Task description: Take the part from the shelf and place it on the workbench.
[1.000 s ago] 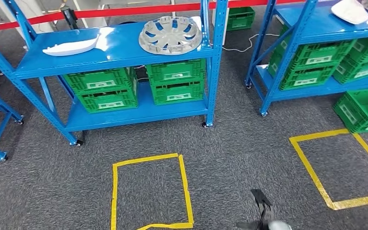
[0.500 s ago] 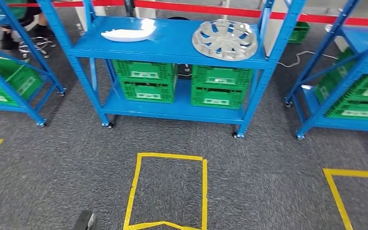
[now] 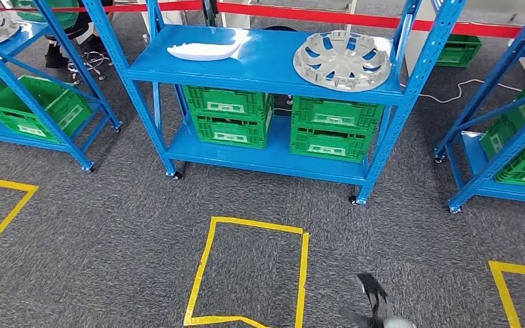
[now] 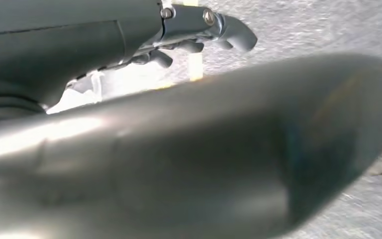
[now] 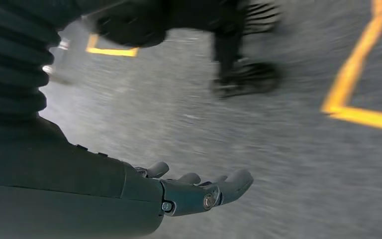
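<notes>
A blue shelf (image 3: 266, 68) stands ahead of me across the grey carpet. On its top level lie a white elongated part (image 3: 205, 50) on the left and a silver wheel cover (image 3: 342, 60) on the right. My right hand (image 3: 374, 304) hangs low at the bottom of the head view, far from the shelf. The right wrist view shows the right hand (image 5: 194, 191) with fingers stretched out over the carpet, holding nothing. My left hand (image 4: 199, 30) hangs beside my body, its fingers loosely apart with nothing in them.
Green crates (image 3: 229, 116) fill the shelf's lower levels. More blue racks with green crates stand at the left (image 3: 41, 102) and right (image 3: 513, 164). A yellow tape square (image 3: 302, 273) marks the floor before the shelf. Red barrier tape (image 3: 314, 14) runs behind.
The camera has swung, so the shelf now sits further right and slightly lower in the picture. My right hand shows at the bottom edge again.
</notes>
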You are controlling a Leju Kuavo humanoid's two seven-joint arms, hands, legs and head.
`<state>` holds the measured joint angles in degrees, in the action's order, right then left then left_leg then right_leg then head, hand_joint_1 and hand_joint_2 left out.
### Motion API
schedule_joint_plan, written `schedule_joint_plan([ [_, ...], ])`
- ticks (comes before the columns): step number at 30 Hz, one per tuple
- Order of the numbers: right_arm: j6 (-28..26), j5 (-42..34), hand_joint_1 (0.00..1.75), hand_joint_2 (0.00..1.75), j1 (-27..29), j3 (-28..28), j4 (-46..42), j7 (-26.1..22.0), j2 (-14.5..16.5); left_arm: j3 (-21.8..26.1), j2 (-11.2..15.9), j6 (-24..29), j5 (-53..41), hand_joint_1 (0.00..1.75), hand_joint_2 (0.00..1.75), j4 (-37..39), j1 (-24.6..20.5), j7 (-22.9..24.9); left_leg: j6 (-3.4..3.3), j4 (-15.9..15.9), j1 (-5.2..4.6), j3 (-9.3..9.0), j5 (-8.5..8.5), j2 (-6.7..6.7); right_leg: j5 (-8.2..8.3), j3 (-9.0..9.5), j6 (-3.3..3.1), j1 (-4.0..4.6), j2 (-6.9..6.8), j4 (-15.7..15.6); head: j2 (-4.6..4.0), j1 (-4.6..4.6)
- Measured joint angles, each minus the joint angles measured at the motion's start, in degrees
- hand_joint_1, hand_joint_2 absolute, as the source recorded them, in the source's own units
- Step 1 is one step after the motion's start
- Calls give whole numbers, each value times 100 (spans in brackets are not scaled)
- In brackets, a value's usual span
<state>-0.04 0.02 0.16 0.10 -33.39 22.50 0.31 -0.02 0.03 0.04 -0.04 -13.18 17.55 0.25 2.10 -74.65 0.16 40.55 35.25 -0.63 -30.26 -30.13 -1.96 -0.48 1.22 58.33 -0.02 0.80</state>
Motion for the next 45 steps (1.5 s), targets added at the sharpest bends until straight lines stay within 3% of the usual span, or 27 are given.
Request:
schedule_joint_plan([
  [3, 0, 0, 0, 0, 138, -1, 49, -257, 0, 0, 9, 0, 0, 0, 0, -87, -129, -5, -48, 1137, -7, -629, -540, 54, -48, 50, 49, 9, -88, -1, 0, 0],
  [5, 0, 0, 0, 0, 361, 1, 248, -449, 0, 0, -2, 0, 0, 0, 0, -318, -371, -15, -95, 1590, -20, -876, -692, 66, -91, 81, 77, 31, -170, 3, 0, -11],
  [8, 0, -2, 0, 0, 663, 4, 526, -222, 7, 0, -28, 1, 0, 0, 0, -602, -688, -30, -125, 1644, -36, -852, -707, 13, -110, 133, 37, 52, -225, -1, 1, -24],
  [11, 0, -1, 0, 0, 785, 5, 619, 187, 9, 0, -22, 2, 0, 0, 0, -714, -814, -25, -168, 1638, -48, -874, -678, 53, -94, 150, 69, 43, -184, -47, 1, -21],
  [17, 0, -2, 0, 0, 819, 5, 745, 65, 8, 0, -20, 2, 0, 0, 0, -838, -834, -9, -207, 1632, -52, -906, -673, 34, -84, 171, 138, 35, -201, -92, 1, -22],
  [31, 0, -2, 0, 0, 850, 5, 834, 64, 9, 0, -17, 2, 0, 0, 0, -920, -869, -9, -215, 1620, -50, -923, -667, 43, -86, 163, 164, 25, -193, -103, 0, -20],
  [33, 0, -2, 0, 0, 946, 5, 979, -53, 12, 0, -11, 2, 0, 0, 0, -1069, -938, -9, -236, 1601, -62, -927, -654, 49, -88, 157, 193, 9, -190, -113, 1, -17],
  [37, 0, -2, 0, 0, 1317, 5, 1523, -859, 15, 0, -7, 2, 0, 0, 0, -1616, -1340, -23, -290, 1650, -62, -920, -666, -19, -107, 195, 244, -2, -259, -120, 1, -19],
  [39, 0, -2, 0, 0, 1528, 5, 1789, -1065, 15, 0, -7, 2, 0, 0, 0, -1891, -1541, -28, -325, 1745, -23, -972, -708, -52, -236, 132, 279, 0, -215, 71, 0, -29],
  [40, 0, -2, 0, 0, 1630, 5, 1919, -1093, 15, 0, -7, 2, 0, 0, 0, -2020, -1634, -28, -339, 1779, -3, -998, -726, -63, -389, 0, 298, -4, -177, 344, 0, -37],
  [42, 0, -2, 0, 0, 1788, 5, 2139, -1085, 8, 1, -4, 2, 0, 0, 0, -2219, -1787, -26, -348, 1774, -3, -988, -727, -94, -749, -436, 328, -21, -131, 1143, 0, -46],
  [43, 0, -2, 0, 0, 1840, 5, 2211, -1059, 1, 1, -1, 2, 0, 0, 0, -2281, -1834, -26, -344, 1760, 0, -977, -722, -118, -829, -628, 343, -37, -126, 1460, 1, -46],
  [44, 0, -2, 0, 0, 1864, 5, 2253, -1000, -6, 2, 1, 2, 0, 0, 0, -2314, -1851, -26, -333, 1747, 6, -970, -714, -142, -795, -722, 358, -54, -125, 1578, 1, -46],
  [45, 0, -1, 0, 0, 1853, 5, 2259, -883, -11, 2, 0, 2, 0, 0, 0, -2307, -1833, -25, -312, 1730, 19, -968, -702, -163, -642, -692, 375, -75, -125, 1445, 1, -47],
])
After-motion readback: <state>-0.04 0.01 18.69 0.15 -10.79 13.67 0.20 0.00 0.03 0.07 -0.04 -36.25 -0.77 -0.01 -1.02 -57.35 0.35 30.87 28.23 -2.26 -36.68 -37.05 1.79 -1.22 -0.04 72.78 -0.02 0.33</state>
